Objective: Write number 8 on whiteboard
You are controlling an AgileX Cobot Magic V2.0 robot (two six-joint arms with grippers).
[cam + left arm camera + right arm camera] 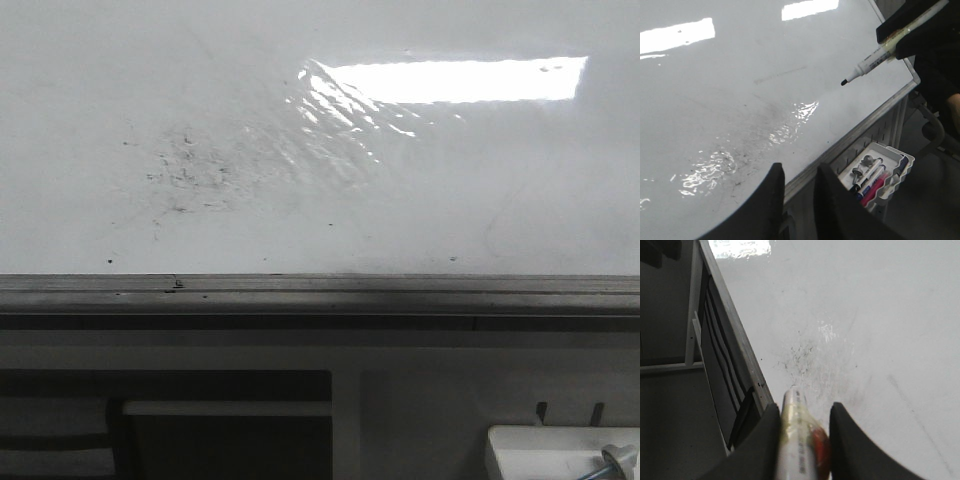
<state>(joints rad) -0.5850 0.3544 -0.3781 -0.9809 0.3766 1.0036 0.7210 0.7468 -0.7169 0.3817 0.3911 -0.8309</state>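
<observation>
The whiteboard [330,215] is glossy white with glare and faint grey smudges [185,170]. No number 8 shows on it in any view. My right gripper [802,415] is shut on a white marker [797,440] with a black tip. In the left wrist view the marker [875,60] points down at the whiteboard [740,90] near its right edge, tip [844,82] well above the surface. My left gripper [800,175] hovers over the board's front rail, its fingers a narrow gap apart and empty. Neither gripper shows in the front view.
A grey metal rail [320,290] runs along the board's near edge. A white tray [890,185] holding several markers hangs below the rail. A white box [560,450] with a bolt [615,462] sits at the lower right of the front view.
</observation>
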